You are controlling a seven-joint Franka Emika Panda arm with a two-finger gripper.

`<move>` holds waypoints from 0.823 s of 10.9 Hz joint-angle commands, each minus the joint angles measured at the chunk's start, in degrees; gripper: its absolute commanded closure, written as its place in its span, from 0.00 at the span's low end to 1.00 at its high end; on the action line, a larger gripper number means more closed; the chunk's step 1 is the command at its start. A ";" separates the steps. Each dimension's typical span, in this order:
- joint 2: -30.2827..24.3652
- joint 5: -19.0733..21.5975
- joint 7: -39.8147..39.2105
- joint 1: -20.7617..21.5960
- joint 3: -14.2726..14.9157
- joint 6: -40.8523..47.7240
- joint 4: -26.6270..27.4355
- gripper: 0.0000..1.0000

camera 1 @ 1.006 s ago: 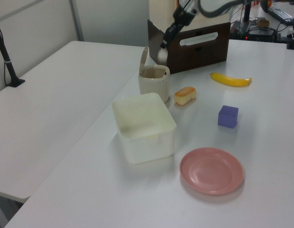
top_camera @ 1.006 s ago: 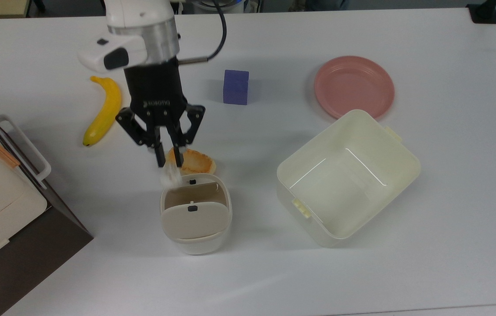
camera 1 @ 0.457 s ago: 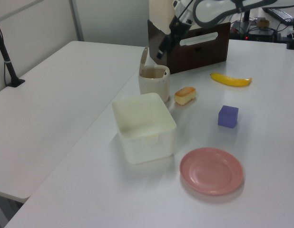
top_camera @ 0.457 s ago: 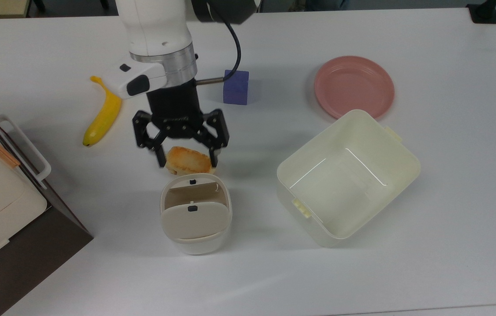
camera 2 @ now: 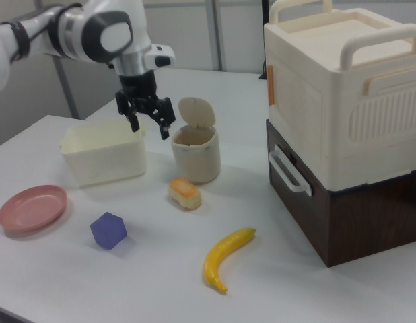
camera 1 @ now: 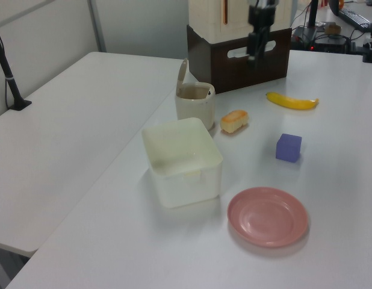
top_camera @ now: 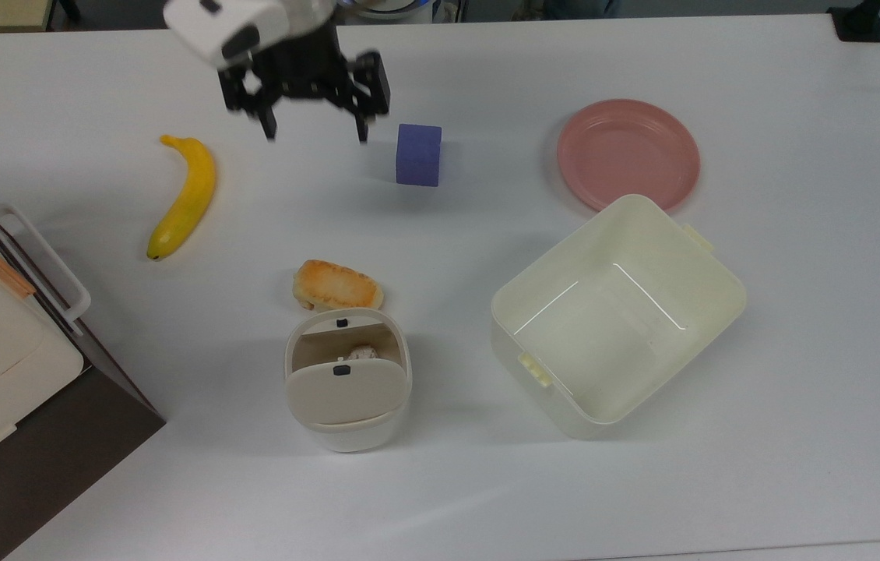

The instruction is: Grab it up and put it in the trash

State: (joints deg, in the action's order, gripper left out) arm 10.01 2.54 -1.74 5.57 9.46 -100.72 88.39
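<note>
The crumpled white paper ball (top_camera: 363,353) lies inside the trash (top_camera: 345,396), a small rounded beige bin with its flap lid tipped up (camera 2: 196,112). My gripper (top_camera: 315,131) is far from the bin, up near the top view's upper edge, between the banana and the purple cube. It hangs above the table, open, with nothing between its fingers. In the right view the gripper (camera 2: 150,128) hovers to the left of the trash (camera 2: 198,165), in front of the cream tub. The left view shows the gripper (camera 1: 256,53) in front of the dark box.
A golden bread roll (top_camera: 337,286) lies just beyond the bin. A banana (top_camera: 183,195), a purple cube (top_camera: 418,154) and a pink plate (top_camera: 628,153) lie farther off. A cream square tub (top_camera: 712,269) stands at the top view's right, and a large cream-and-brown box (camera 2: 349,121) at its left edge.
The gripper held the paper ball over the bin, opened and let it drop in. It then pulled away toward the top view's upper edge, past the bread roll.
</note>
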 commanded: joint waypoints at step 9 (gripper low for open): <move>-4.92 -2.45 3.14 -0.29 -1.72 5.01 3.37 0.00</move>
State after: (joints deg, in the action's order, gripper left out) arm 6.21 -1.22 0.27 5.35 6.99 -95.27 91.48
